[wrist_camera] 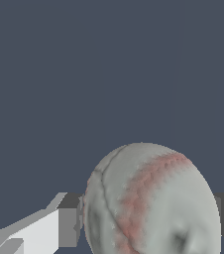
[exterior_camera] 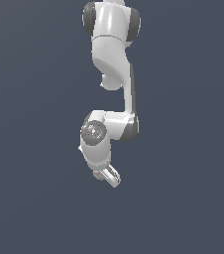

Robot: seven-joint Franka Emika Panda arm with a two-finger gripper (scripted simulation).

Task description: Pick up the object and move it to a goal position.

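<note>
Right now your gripper (exterior_camera: 107,175) has the ball (wrist_camera: 151,201) sitting between its fingers (wrist_camera: 44,233): in the wrist view the ball fills the space between a pale finger on one side and a darker pad edge on the other, and both appear to press against its flanks. Judged from that, the hand is closed on the ball, though the contact lines themselves are partly cut off by the frame edge. The red stitched seam runs across the ball's face, with a greyish dent lower down.

In the exterior view only a reddish sliver of the ball shows at the fingertips, beneath the white wrist. The arm (exterior_camera: 113,59) hangs down from the top of that view, folded at the elbow, with the hand tilted toward the exterior view's right. All around is plain dark blue-grey ground (exterior_camera: 29,198); no goal marker is visible in either picture, so you cannot tell from here which way the target lies.

For the carry, keep the squeeze steady and do not loosen it; a round ball held on two small pads will likely roll out if the grip slackens or the wrist jerks. Move smoothly, avoid sharp turns of the hand, and hold the wrist angle constant until you are over the goal.
</note>
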